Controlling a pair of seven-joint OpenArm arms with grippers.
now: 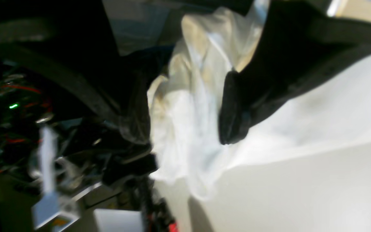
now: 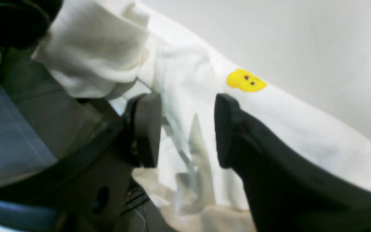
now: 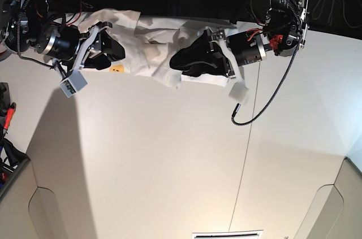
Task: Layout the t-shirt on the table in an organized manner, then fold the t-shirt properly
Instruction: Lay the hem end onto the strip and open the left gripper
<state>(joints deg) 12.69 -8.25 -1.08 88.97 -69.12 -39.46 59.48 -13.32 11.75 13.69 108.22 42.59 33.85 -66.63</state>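
Lying bunched up at the far edge of the table [image 3: 169,154]: the t-shirt [image 3: 153,47], white, all wrinkled, stretched in a strip between the two arms. Partly hanging over the back edge of the table in the right wrist view. A small yellow picture [image 2: 245,81] showing on the cloth, near the right arm.

Left fingers [image 1: 185,109] standing wide apart, one dark pad on each side of a puffy lump of white shirt. Cloth sitting in the gap, touching the pad on the right of the left wrist view, but not squeezed. Very blurry there, so hard to say more.

Right fingers [image 2: 187,129] also apart, with a gap between the two dark pads. Shirt lying under and behind the gap. Not pinched, as far as can be seen.

Hanging below the left arm, over the table: a black cable [image 3: 266,103]. A thin dark line [image 3: 244,160] running across the table.
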